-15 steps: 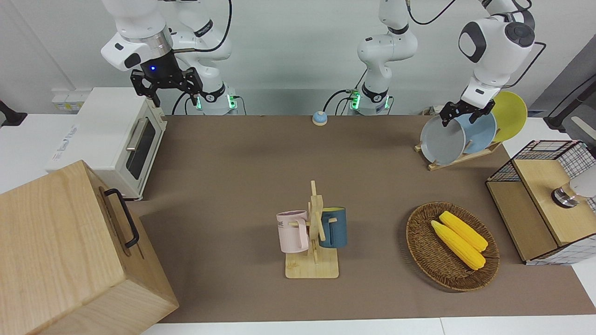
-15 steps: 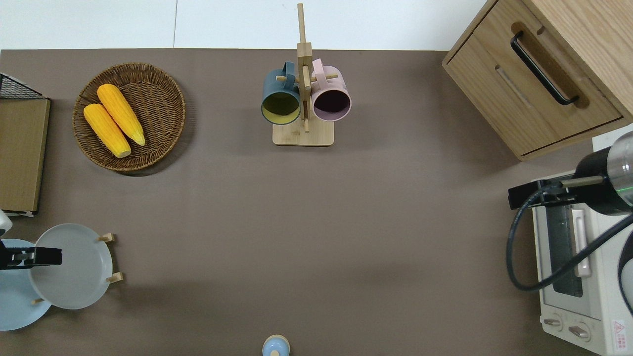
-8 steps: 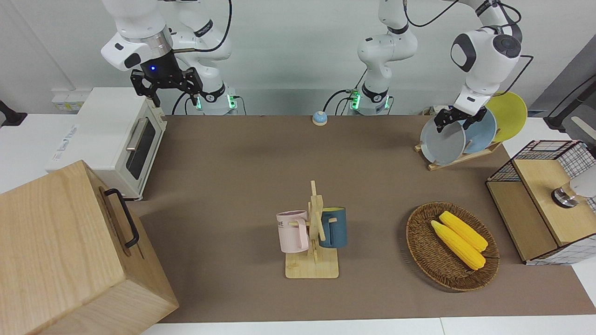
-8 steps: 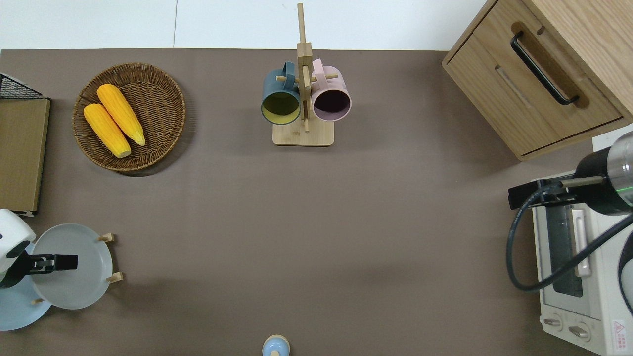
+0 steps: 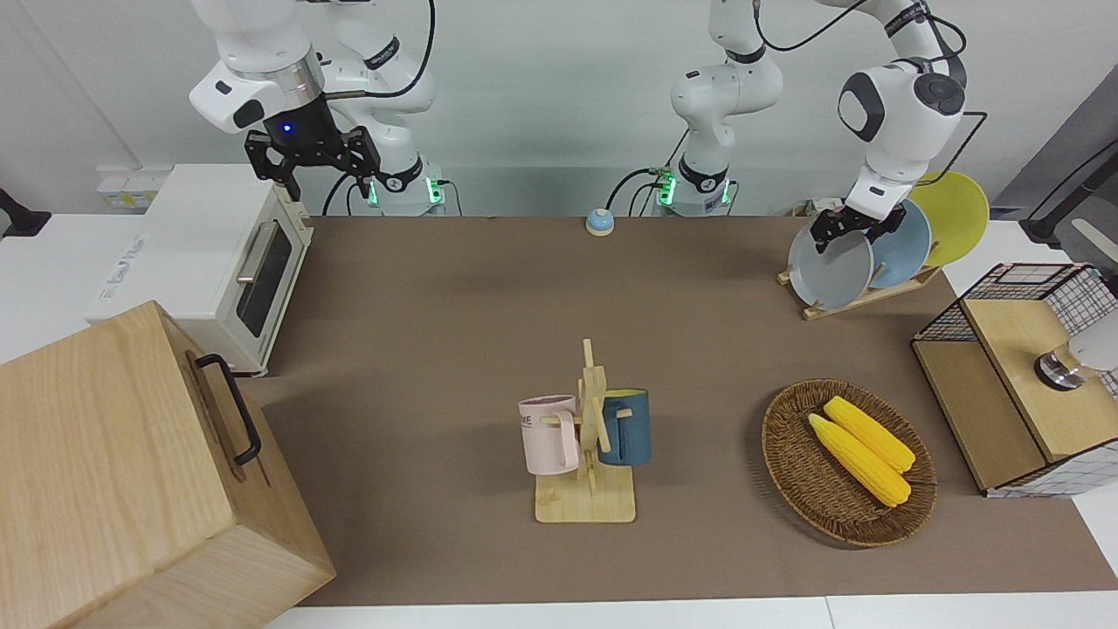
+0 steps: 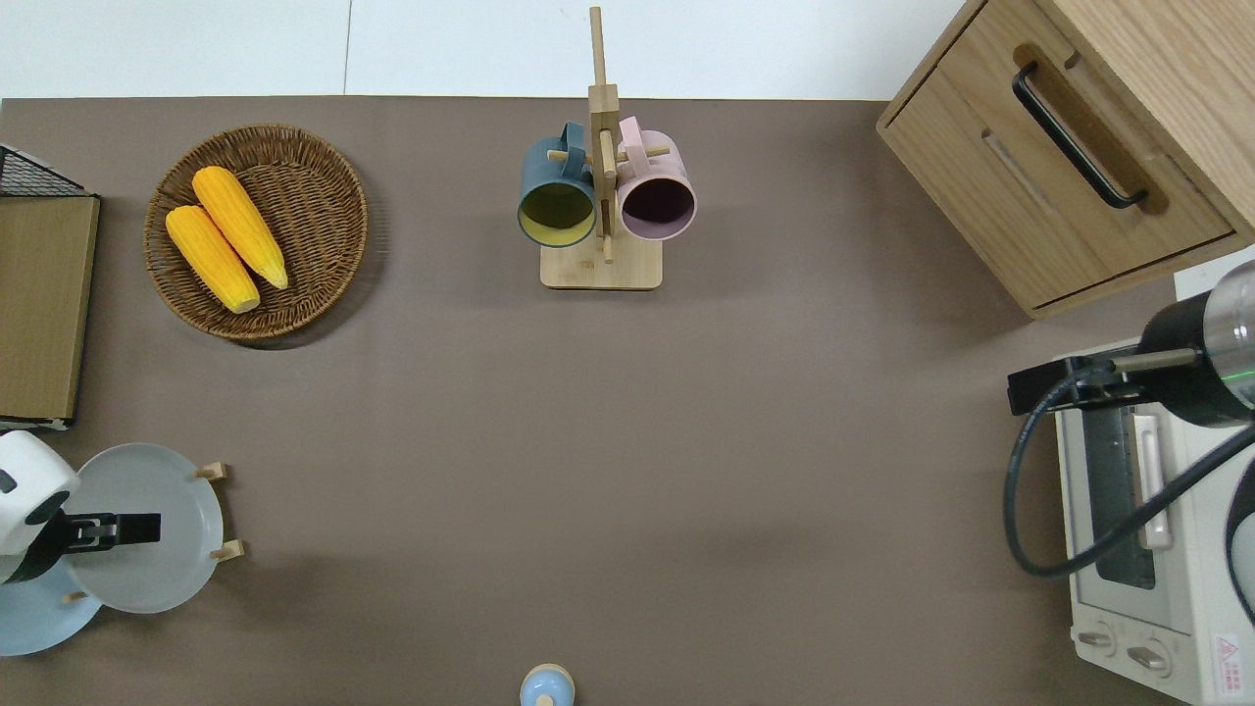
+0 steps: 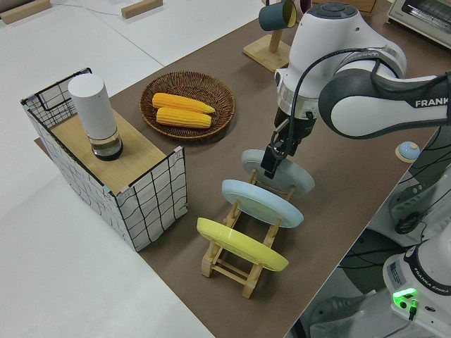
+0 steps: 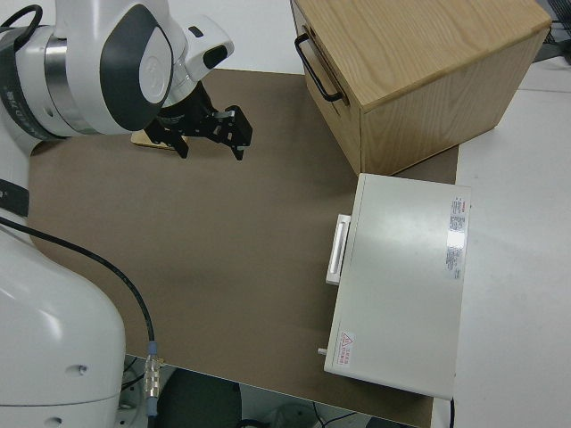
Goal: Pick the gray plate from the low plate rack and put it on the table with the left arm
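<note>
The gray plate point(image 5: 828, 269) point(image 6: 157, 549) point(image 7: 292, 176) stands tilted in the low plate rack point(image 5: 860, 299) point(image 7: 232, 266), in the slot farthest from the robots, at the left arm's end of the table point(image 5: 437, 288). My left gripper point(image 5: 847, 231) point(image 6: 110, 530) point(image 7: 270, 159) is at the plate's upper rim. It is open, with one finger on each side of the rim. My right gripper point(image 5: 325, 182) point(image 8: 211, 145) is parked and open, holding nothing.
A sky-blue plate point(image 5: 904, 249) and a yellow plate point(image 5: 959, 214) fill the rack's other slots. A wicker basket point(image 5: 790, 467) with corn, a mug stand point(image 5: 587, 502), a wire-sided box point(image 5: 1013, 384), a toaster oven point(image 5: 210, 253), a wooden cabinet point(image 5: 113, 472) and a small bell point(image 5: 599, 222) also stand on the table.
The left arm has brought its gripper down over the gray plate's upper rim. The plate and the right arm have not moved.
</note>
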You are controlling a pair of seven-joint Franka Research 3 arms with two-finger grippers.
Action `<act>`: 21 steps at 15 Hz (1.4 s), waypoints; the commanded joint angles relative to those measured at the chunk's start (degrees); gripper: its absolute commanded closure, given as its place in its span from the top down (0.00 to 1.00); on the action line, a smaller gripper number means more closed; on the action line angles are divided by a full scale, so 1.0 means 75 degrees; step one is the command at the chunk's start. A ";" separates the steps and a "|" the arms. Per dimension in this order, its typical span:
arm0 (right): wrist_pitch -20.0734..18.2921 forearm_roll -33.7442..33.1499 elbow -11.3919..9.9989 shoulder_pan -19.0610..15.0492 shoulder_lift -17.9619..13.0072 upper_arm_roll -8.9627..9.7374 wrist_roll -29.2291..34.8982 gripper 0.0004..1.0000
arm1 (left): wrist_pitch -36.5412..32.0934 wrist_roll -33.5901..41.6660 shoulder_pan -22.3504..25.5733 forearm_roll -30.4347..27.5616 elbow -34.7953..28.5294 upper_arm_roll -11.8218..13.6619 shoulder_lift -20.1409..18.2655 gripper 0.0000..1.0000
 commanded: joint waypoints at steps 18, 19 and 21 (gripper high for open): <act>-0.0111 0.0057 0.0046 -0.0055 -0.0019 0.0050 -0.0011 0.99 | 0.0117 0.0064 -0.0056 0.0140 -0.0192 -0.0083 -0.0202 0.00; -0.0111 0.0057 0.0046 -0.0055 -0.0019 0.0039 0.0001 0.99 | 0.0070 0.0064 -0.0056 0.0140 -0.0122 -0.0107 -0.0225 0.00; -0.0111 0.0057 0.0046 -0.0055 -0.0019 0.0050 0.0001 0.99 | -0.0152 0.0064 -0.0067 0.0140 0.0088 -0.0142 -0.0237 0.00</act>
